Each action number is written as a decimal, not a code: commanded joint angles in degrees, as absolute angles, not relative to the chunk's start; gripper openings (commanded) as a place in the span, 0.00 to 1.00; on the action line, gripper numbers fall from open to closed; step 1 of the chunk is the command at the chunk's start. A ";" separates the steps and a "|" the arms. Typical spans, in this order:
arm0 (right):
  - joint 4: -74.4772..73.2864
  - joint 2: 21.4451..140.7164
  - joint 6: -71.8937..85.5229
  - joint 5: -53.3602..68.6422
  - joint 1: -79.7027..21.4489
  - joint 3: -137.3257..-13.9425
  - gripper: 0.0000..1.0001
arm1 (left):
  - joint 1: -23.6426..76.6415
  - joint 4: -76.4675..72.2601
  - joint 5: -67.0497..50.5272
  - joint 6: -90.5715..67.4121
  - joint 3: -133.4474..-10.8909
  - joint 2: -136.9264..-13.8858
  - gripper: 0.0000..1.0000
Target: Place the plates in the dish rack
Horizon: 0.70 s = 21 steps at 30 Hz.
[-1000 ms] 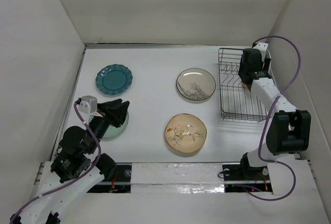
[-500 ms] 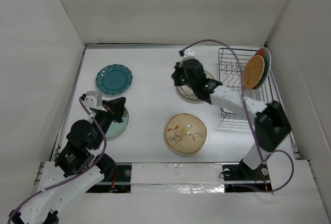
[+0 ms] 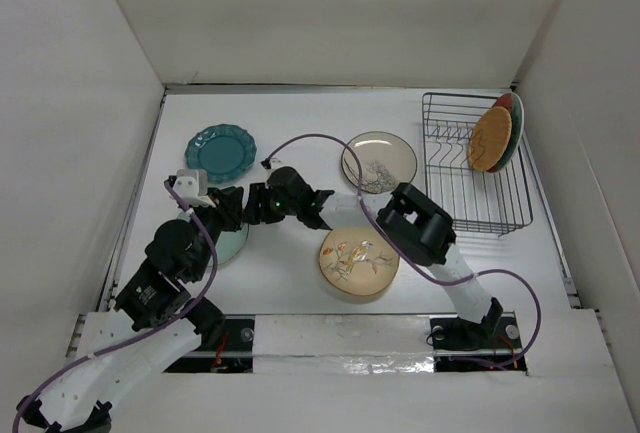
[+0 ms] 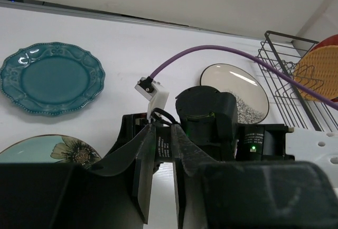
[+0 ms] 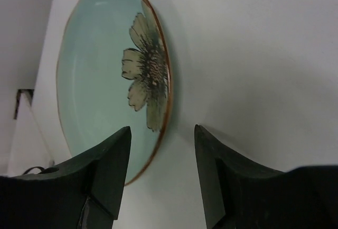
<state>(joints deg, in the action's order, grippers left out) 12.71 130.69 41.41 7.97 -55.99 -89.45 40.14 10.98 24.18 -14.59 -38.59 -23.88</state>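
Note:
The pale teal plate [image 3: 232, 245] with a flower lies at the near left, half under both grippers. My right arm reaches across the table. Its gripper [image 3: 254, 206] is open, and in the right wrist view [image 5: 161, 128] the jaws stand either side of that plate's [image 5: 100, 81] rim without touching it. My left gripper [image 3: 228, 207] hovers just beside it; its jaws [image 4: 162, 128] are a narrow slit apart, with nothing between them. The orange plate [image 3: 490, 139] and a red one [image 3: 512, 118] stand in the dish rack [image 3: 470, 215].
The scalloped dark teal plate [image 3: 221, 151] lies at the far left, the cream branch plate [image 3: 385, 158] mid-table and the beige bird plate [image 3: 359, 258] near the front. The right arm's wrist [image 4: 211, 112] fills the space ahead of the left gripper. White walls enclose the table.
The right arm has swung from the rack across the table to the pale teal plate, leaving the orange plate standing in the rack. The left gripper has shifted slightly forward.

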 commanded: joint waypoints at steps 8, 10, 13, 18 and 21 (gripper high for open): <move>15.82 137.63 47.90 11.42 -57.13 -95.62 0.52 | 40.43 8.88 24.08 -14.59 -38.85 -23.12 0.19; 15.91 139.03 48.78 11.78 -57.13 -96.50 0.50 | 40.43 8.70 23.29 -14.50 -38.85 -22.42 0.20; 16.96 140.53 50.53 13.36 -57.13 -97.56 0.42 | 40.43 8.53 21.10 -14.24 -38.94 -21.54 0.20; 18.89 139.40 50.02 13.62 -57.66 -94.75 0.09 | 40.43 7.74 19.34 -14.15 -38.67 -19.07 0.21; 20.38 135.90 47.21 13.80 -57.66 -91.33 0.00 | 40.43 7.30 17.85 -13.97 -38.67 -18.20 0.22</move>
